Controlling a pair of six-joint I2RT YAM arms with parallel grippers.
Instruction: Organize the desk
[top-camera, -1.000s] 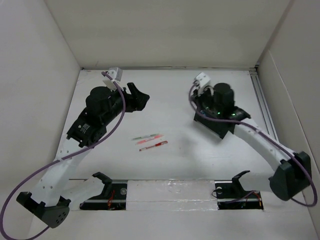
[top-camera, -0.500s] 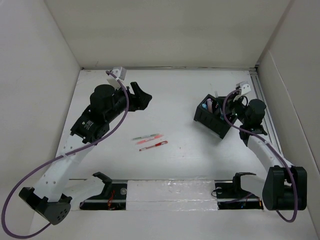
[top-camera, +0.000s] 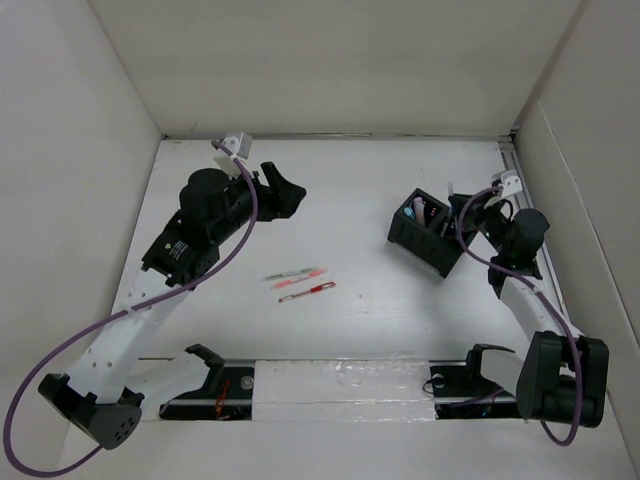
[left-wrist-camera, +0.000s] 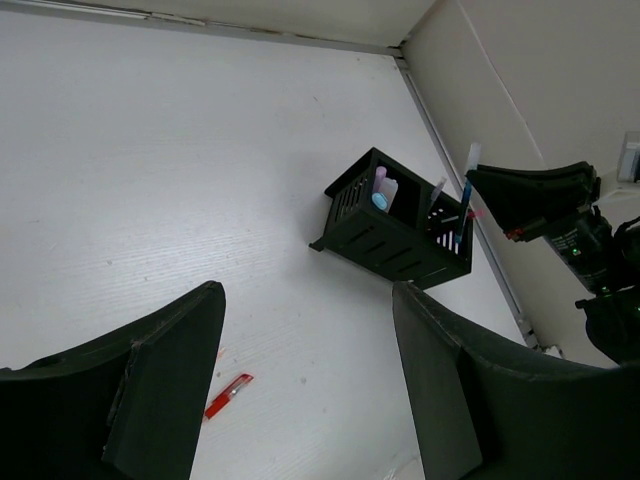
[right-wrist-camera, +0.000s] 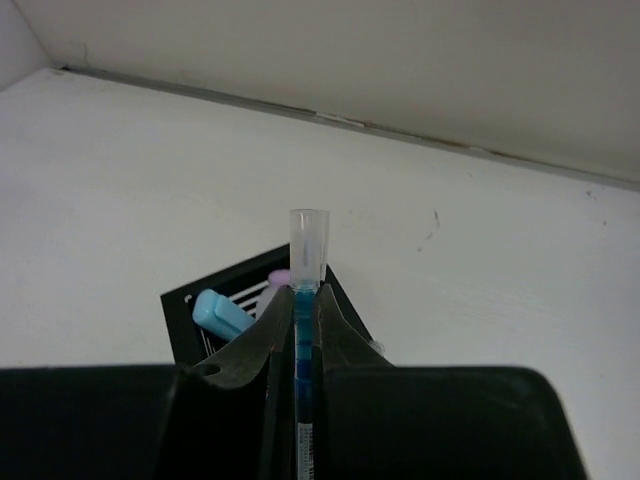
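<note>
Desk (top-camera: 350, 180), a broad white tabletop walled by plain panels, fills the overhead view from the arms' bases to the far wall, with tidying under way and not yet done. Over the past second the right arm (top-camera: 530, 305) has swung to the right end of the black organizer box (top-camera: 425, 245), which it was hiding from the overhead camera a second ago, and now stands folded by the desk's right edge, its gripper still over the box. The left arm (top-camera: 190, 235) has barely shifted, reaching over the far left of the desk well apart from everything on it. The box, now mostly in view at centre right, already holds a light-blue and a pink item (left-wrist-camera: 382, 190) in one compartment. The right gripper (right-wrist-camera: 306, 305) is clamped on a blue pen (right-wrist-camera: 309, 235) with a clear cap, which stands upright at the right end of the box; whether its lower end sits inside a compartment cannot be told from these views. The left gripper (left-wrist-camera: 305, 300) has its fingers spread apart with nothing between them. Three loose pens (top-camera: 300, 282) lie where they were, close together on the bare middle of the desk, touched by neither arm. The swing to the side suggests the blue pen is being lined up with, or lowered into, the box, while the three pens in the middle are probably the work that remains.
</note>
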